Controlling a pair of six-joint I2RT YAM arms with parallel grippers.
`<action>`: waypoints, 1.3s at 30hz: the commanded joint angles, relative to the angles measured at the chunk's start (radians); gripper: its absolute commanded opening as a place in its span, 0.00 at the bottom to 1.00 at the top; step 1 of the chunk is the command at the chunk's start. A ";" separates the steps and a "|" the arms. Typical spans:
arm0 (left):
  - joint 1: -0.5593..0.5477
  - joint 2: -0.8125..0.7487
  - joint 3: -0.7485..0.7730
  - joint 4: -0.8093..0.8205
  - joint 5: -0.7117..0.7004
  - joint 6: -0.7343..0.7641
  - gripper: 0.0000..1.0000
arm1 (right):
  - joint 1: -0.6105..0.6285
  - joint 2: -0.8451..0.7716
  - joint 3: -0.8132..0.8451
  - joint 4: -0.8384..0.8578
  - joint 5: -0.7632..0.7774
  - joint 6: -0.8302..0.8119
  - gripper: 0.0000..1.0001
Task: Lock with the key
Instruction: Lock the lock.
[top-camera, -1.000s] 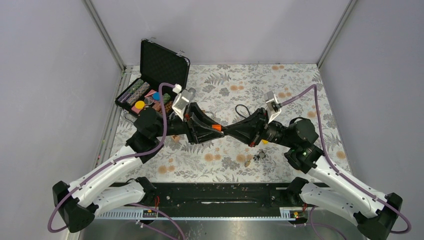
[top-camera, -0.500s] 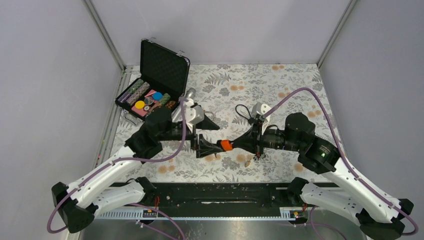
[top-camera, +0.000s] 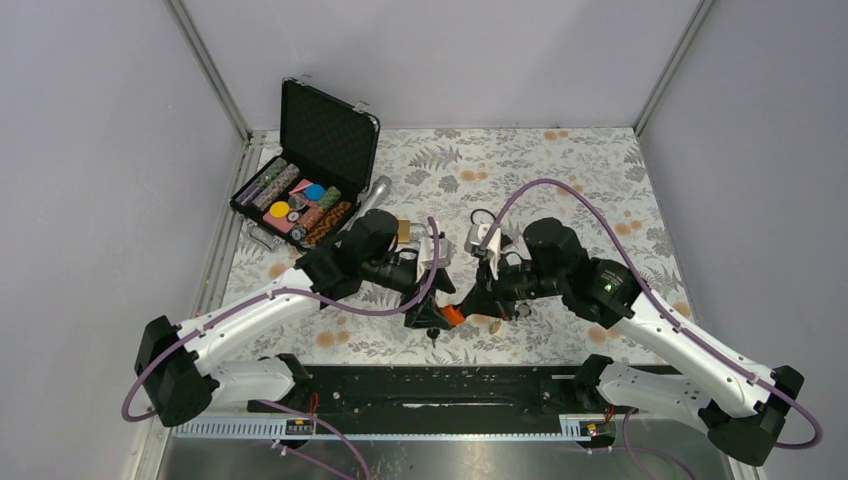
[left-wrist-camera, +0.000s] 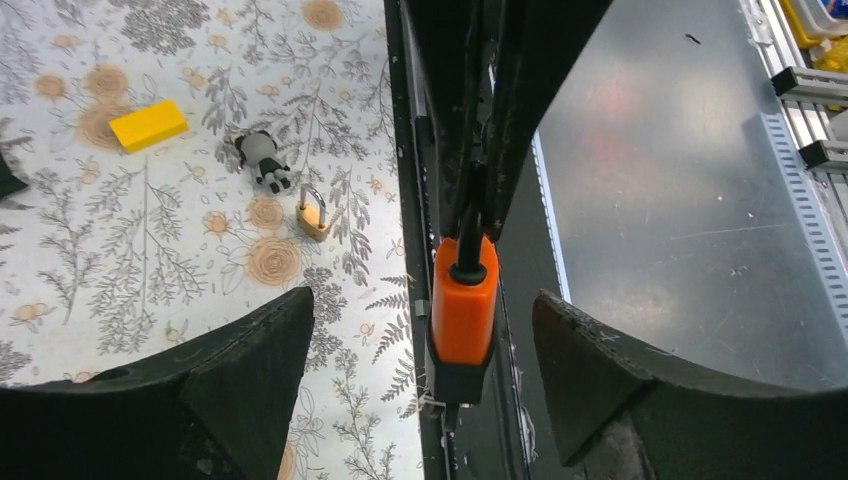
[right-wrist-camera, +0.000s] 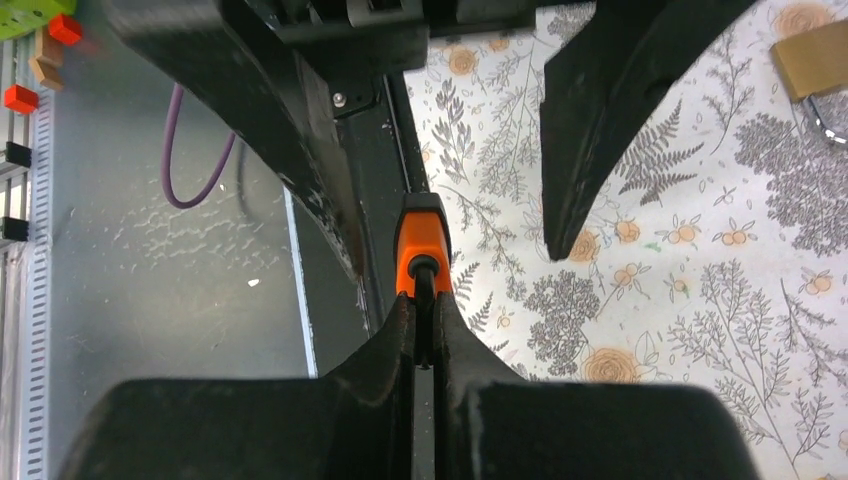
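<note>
Now the right end effector (right-wrist-camera: 424, 308) is clamped on the orange padlock (left-wrist-camera: 463, 310) by its black shackle, above the counter's (left-wrist-camera: 150, 250) near edge. The left end effector (left-wrist-camera: 423, 297), fingers apart, flanks it and should close squarely on the body, without twisting.

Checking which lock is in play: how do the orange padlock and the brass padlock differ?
The orange padlock is held up by its shackle in the right gripper; the brass padlock lies loose on the table. The orange padlock's shackle looks dark, the brass padlock's silvery. Both are padlocks.
</note>
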 joint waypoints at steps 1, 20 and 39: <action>-0.004 0.032 0.031 0.002 0.069 0.051 0.77 | 0.007 -0.017 0.040 0.152 -0.052 0.026 0.00; -0.005 0.060 0.037 0.105 0.133 -0.024 0.00 | 0.007 0.017 0.059 0.148 -0.092 0.037 0.06; -0.003 -0.128 -0.023 0.746 -0.279 -0.548 0.00 | 0.007 -0.353 -0.238 0.661 0.415 0.369 0.92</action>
